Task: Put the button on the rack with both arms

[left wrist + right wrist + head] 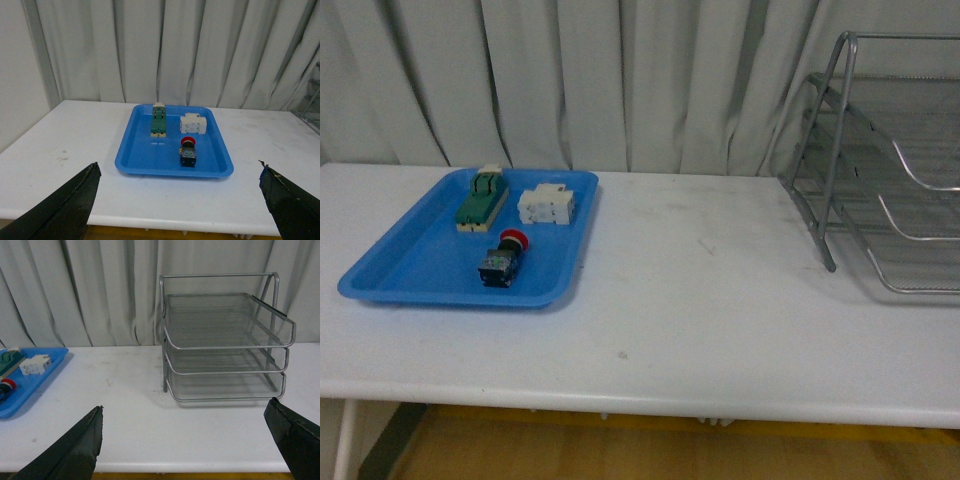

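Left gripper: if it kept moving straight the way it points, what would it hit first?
Most likely the near rim of the blue tray, ahead between the open fingers of the left gripper, with the button just behind. Only bare table lies before it, though height is hard to judge.
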